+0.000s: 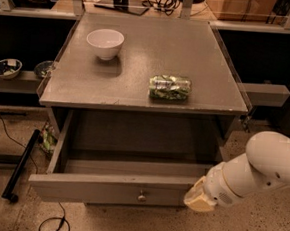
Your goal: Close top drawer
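Leftmost, a small dish [3, 68] sits on a low shelf [17, 81] beside the table, and below it a black bar [20, 165] lies slanted on the speckled floor. On the grey table [137, 92], 1 white bowl [105, 43] stands upright toward the back left. A green packet [170, 87] lies on its side well apart from the bowl, nearer the front right edge.

Under the tabletop the drawer [79, 187] is pulled far out toward the camera. Its left side wall is in full view, and its flat front panel carries 1 small round knob [141, 196] at the middle.

Right of the knob, the gripper [199, 196] is at the right end of that front panel, either touching it or just beside it; I cannot tell which. Only its pale yellowish end shows, so I cannot tell whether it is open or closed. Its white arm [261, 169] runs up and off to the right edge. Behind the arm, a grey ledge [264, 92] sticks out from the table's right side.
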